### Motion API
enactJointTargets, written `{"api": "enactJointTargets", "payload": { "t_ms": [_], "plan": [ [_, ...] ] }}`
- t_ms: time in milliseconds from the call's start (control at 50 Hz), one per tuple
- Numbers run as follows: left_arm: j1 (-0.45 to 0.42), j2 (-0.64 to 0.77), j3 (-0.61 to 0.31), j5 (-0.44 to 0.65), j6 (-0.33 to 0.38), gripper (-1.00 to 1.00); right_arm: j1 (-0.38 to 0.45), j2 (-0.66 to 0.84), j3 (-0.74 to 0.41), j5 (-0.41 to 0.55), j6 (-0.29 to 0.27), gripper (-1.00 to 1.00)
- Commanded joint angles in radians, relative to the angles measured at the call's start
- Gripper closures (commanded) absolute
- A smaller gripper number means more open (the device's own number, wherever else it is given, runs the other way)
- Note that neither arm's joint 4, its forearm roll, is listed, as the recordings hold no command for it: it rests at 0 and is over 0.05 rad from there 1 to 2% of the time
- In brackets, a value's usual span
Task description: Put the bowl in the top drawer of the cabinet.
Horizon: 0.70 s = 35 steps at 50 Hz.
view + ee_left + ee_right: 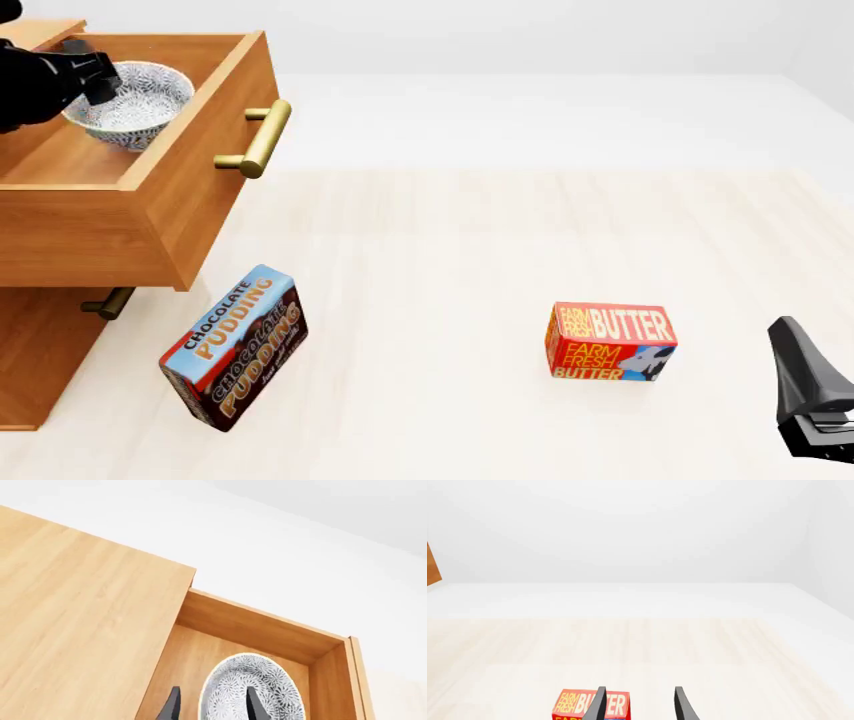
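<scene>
- Front view shows the cabinet (40, 350) at the left edge of the table (467, 280); it is the largest item in view.
- Its top drawer (160, 190) is pulled out, brass bar handle (260, 138) facing the table; the lower drawer handle (104, 303) sits beneath it, partly hidden.
- A chocolate pudding box (234, 347) stands tilted on the table, just beside the cabinet and below the open drawer.
- A butter box (610, 342) rests on the table, well apart from the cabinet and near the right gripper (807, 395).
- Inside the top drawer, the bowl (131, 104) sits tilted, close to the drawer front.
- Left gripper (212, 705): one finger lies inside the bowl and one outside, straddling the rim; whether it presses the rim or stands free cannot be told.
- Right gripper: fingers spread apart, holding nothing, with the butter box beyond them in the right wrist view.
</scene>
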Motion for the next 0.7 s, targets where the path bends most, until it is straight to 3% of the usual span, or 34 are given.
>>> {"api": "enactJointTargets", "payload": {
  "t_ms": [20, 700],
  "plan": [
    [0.036, 0.012, 0.008, -0.010, 0.021, -1.00, 0.000, -0.001, 0.000, 0.000, 0.000, -1.00],
    [0.005, -0.123, 0.038, 0.023, 0.035, -1.00, 0.000, -0.001, 0.000, 0.000, 0.000, -1.00]
  ]
}}
